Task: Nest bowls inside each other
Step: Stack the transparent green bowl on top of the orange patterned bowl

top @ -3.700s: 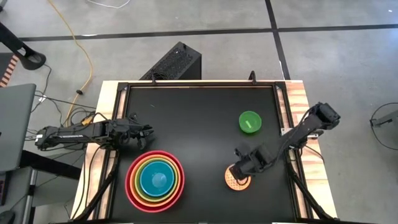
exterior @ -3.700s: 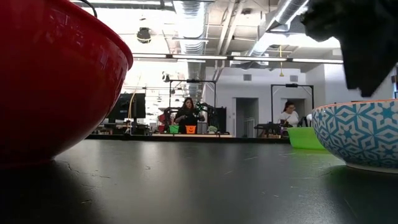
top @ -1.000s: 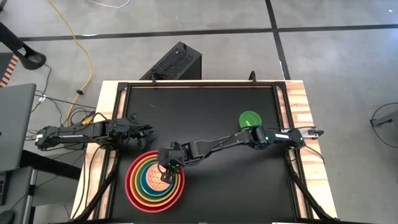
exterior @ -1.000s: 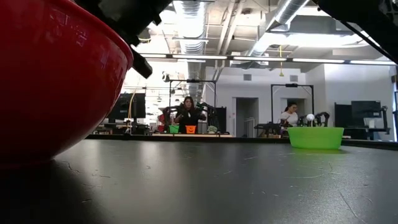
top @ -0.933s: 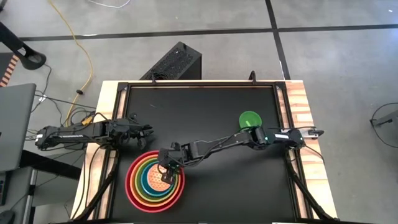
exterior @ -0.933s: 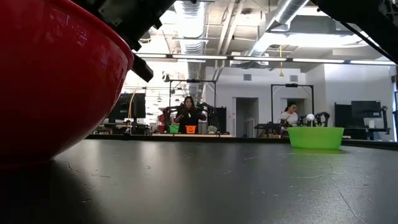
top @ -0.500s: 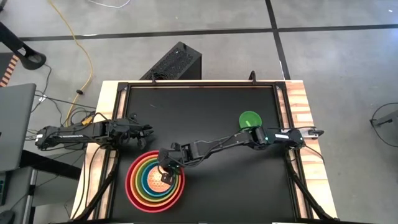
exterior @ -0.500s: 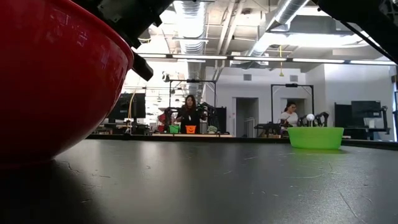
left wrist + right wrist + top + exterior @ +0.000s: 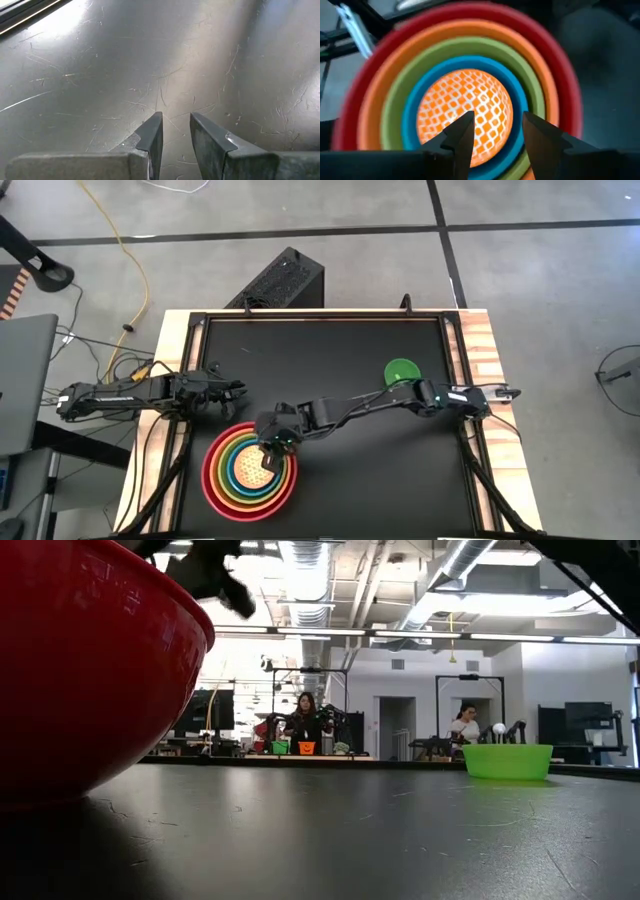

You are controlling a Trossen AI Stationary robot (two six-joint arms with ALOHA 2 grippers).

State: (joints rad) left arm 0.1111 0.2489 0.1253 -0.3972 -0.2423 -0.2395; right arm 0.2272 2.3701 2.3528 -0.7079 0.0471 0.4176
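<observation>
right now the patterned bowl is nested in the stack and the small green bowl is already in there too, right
Not quite. The patterned bowl does sit in the stack, inside the blue bowl, with the right gripper above it, jaws apart. But the small green bowl is not in there: the high view shows it alone on the table, far from the stack.
</observation>
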